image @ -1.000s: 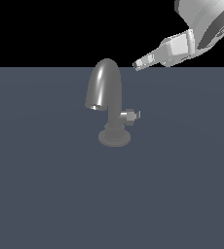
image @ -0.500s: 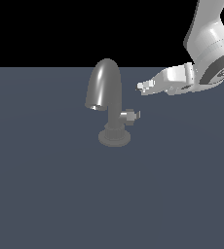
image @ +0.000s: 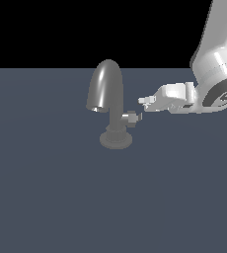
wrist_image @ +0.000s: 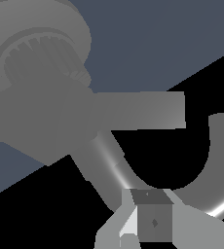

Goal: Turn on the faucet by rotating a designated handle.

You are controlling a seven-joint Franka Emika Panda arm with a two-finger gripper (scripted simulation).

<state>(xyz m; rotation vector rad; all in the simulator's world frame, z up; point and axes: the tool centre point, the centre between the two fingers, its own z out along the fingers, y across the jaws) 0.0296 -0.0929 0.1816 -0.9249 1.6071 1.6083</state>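
Pincer (image: 144, 102) reaches level toward handle (image: 132, 117), just above it; its opening cannot be told

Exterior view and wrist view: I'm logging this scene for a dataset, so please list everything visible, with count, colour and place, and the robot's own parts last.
Faucet: one, grey metallic, arched spout, standing on its round base at mid-scene on the surface.
Handle: one, light grey, sticking out of the faucet's neck toward the exterior view's right.
Surface: one, dark blue-grey, flat, filling the lower part of the exterior view.
Background: black, above the surface.
Arm: one, white, coming down from the upper corner at the exterior view's right.
Gripper: one, white, level with the neck, just above and to the exterior view's right of the handle; whether its fingers are open is unclear.
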